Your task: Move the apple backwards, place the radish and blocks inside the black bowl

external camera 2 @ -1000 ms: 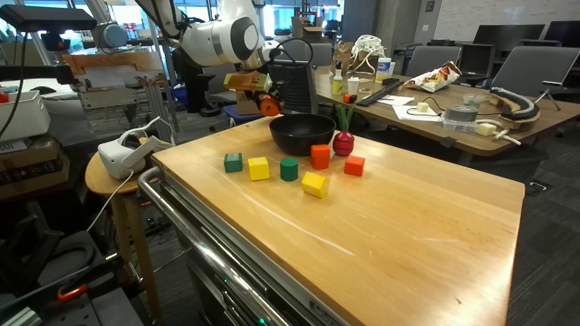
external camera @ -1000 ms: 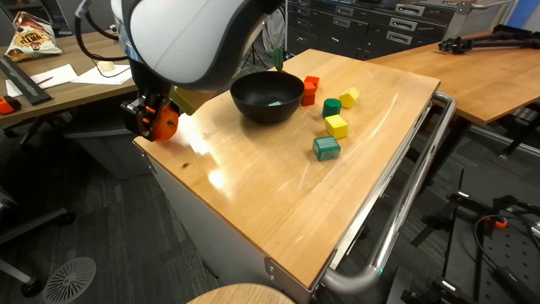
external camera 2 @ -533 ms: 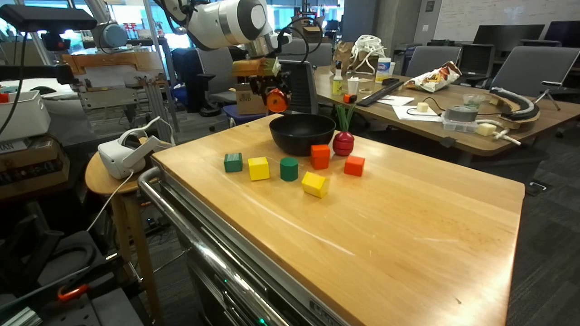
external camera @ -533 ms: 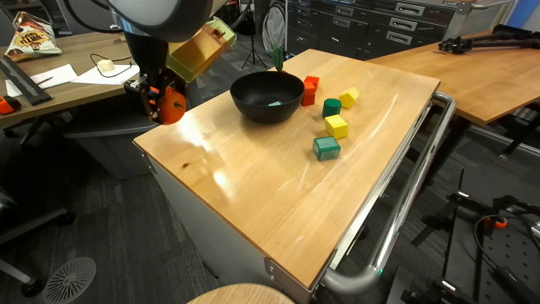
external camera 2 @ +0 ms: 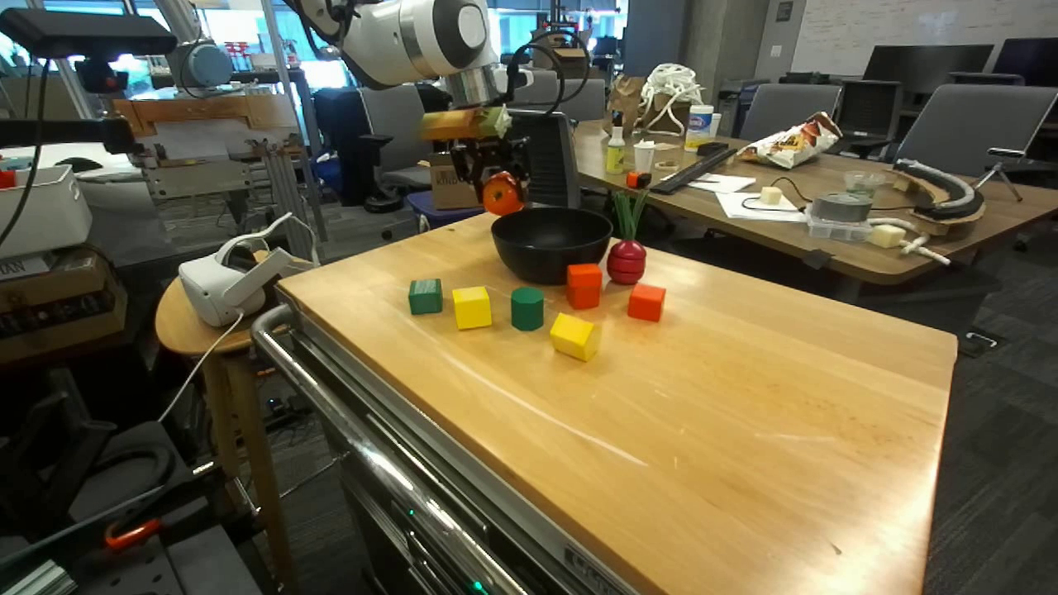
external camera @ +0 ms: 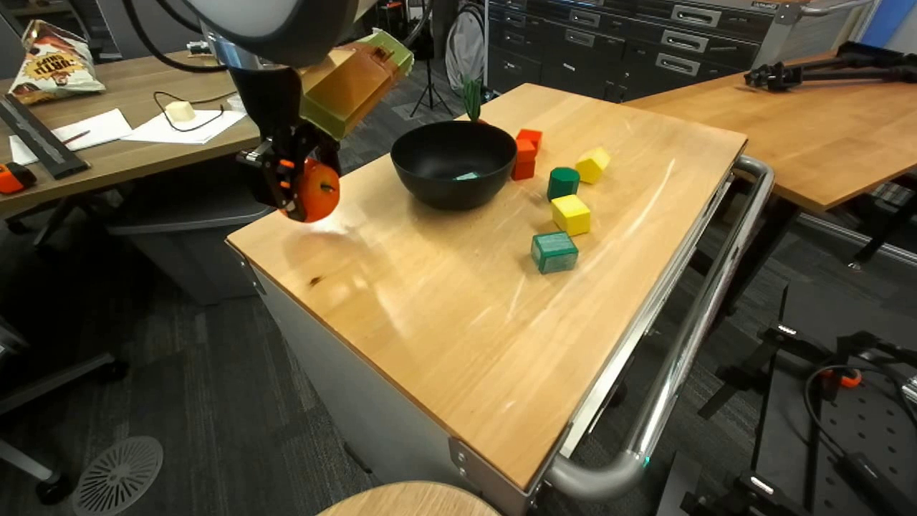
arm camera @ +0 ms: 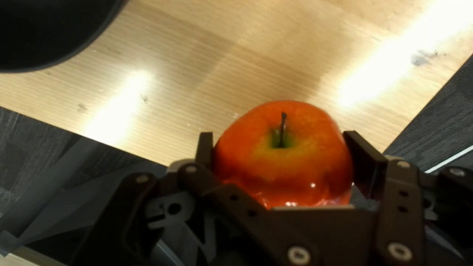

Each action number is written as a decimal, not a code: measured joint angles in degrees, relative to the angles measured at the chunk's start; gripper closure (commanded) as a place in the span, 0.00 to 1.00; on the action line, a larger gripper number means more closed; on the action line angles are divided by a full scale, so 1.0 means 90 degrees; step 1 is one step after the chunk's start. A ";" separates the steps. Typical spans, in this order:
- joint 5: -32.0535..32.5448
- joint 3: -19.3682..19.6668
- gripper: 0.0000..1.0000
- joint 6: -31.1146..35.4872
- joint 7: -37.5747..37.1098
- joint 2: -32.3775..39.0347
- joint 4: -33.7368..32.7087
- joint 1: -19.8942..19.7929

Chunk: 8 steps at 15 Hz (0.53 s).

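My gripper (arm camera: 282, 152) is shut on the apple (arm camera: 284, 162), orange-red with a dark stem, a pad at either side. Both hang above the wooden top near a corner, beside the black bowl (external camera 2: 552, 245). The radish (external camera 2: 626, 263), red with green leaves, stands against the bowl's far side; in an exterior view only its leaves (external camera: 472, 99) show clearly. The blocks stand in front of the bowl: a green cube (external camera 2: 426, 297), a yellow cube (external camera 2: 473, 308), a green prism (external camera 2: 527, 309), a yellow prism (external camera 2: 576, 337), two stacked red blocks (external camera 2: 584, 287) and a single red block (external camera 2: 646, 303).
Inside the bowl is a small pale green patch (external camera: 467, 176); I cannot tell if it is a block. The cart top (external camera: 444, 308) ends just past the apple. A metal handle (external camera: 706, 322) runs along one side.
The apple, held throughout, has first risen from near the table corner, then sunk slightly. In an exterior view it has shifted rightward, closer to the bowl. Blocks, radish and bowl have not moved.
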<state>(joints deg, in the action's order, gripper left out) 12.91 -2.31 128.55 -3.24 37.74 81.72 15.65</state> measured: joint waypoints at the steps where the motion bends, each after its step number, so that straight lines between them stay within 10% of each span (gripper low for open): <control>1: 0.0000 0.0000 0.41 -0.0032 0.0000 0.0000 0.0013 0.0000; 6: 0.0000 -0.0005 0.41 -0.0272 -0.0001 -0.0045 0.0166 -0.0002; 8: 0.0000 -0.0008 0.05 -0.0364 -0.0004 -0.0052 0.0236 -0.0002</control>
<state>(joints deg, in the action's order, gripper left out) 12.91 -2.39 125.28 -3.28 37.28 83.85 15.63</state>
